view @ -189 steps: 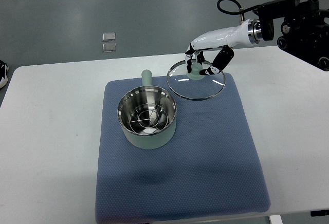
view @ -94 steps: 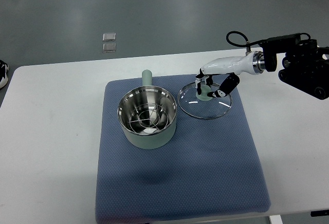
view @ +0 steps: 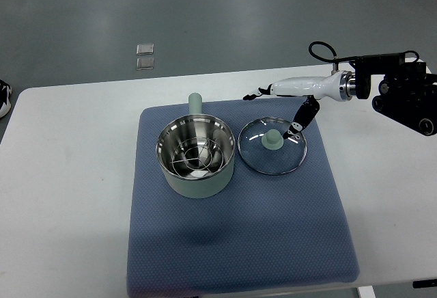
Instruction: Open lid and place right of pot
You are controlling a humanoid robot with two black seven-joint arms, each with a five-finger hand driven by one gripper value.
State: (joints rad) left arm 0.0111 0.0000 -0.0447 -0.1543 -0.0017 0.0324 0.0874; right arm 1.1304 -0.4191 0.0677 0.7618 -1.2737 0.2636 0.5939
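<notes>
A pale green pot (view: 195,158) with a steel inside stands open on the blue mat (view: 239,243), its handle pointing away. The glass lid (view: 272,145) with a green knob lies flat on the mat just right of the pot. My right hand (view: 278,110) is open, its fingers spread above and behind the lid, holding nothing. The thumb hangs near the lid's right rim. The left arm is out of view.
The mat lies on a white table (view: 68,175). A wire rack sits inside the pot. Two small clear squares (view: 144,55) lie on the floor beyond the table. A shoe (view: 3,98) shows at the left edge.
The right hand lowered the lid from above the mat's far edge onto the mat right of the pot, then let go and opened its fingers.
</notes>
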